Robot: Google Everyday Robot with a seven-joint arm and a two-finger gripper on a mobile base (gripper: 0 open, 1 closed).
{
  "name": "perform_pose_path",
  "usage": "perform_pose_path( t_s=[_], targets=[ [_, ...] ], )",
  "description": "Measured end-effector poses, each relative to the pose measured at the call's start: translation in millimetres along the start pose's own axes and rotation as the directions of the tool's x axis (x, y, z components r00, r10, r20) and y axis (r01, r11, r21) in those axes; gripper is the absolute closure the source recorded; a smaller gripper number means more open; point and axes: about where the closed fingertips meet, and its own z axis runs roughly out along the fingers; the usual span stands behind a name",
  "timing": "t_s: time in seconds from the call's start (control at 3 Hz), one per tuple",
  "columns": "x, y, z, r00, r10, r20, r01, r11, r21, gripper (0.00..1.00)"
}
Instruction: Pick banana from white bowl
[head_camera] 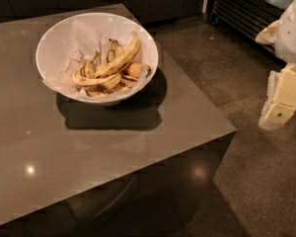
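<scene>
Glossy table; smooth white bowl, crumpled paper; matt plastic pincer far right.

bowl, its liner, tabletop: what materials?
White bowl: smooth even rim, likely ceramic or plastic. Liner: creased white folds, looks like paper. Table: grey-brown, glossy, mirrors light spots; polished stone or laminate. Gripper hangs right of the table, pale casing, probably plastic.

the gripper, at the right edge, is cream and blocky, with a small green dot low down; the arm above it is white, with a tan patch.
</scene>
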Motion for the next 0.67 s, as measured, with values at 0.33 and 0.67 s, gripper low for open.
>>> perform_pose_path(
  t_s=[0.33,0.67],
  targets=[
    [-0.1,-0.1,0.0,1.000,0.000,0.000,0.000,1.0000,0.000,0.00],
    [-28.9,-24.1,5.7,1.000,-0.016,-0.002,0.016,0.9999,-0.005,0.00]
  ],
)
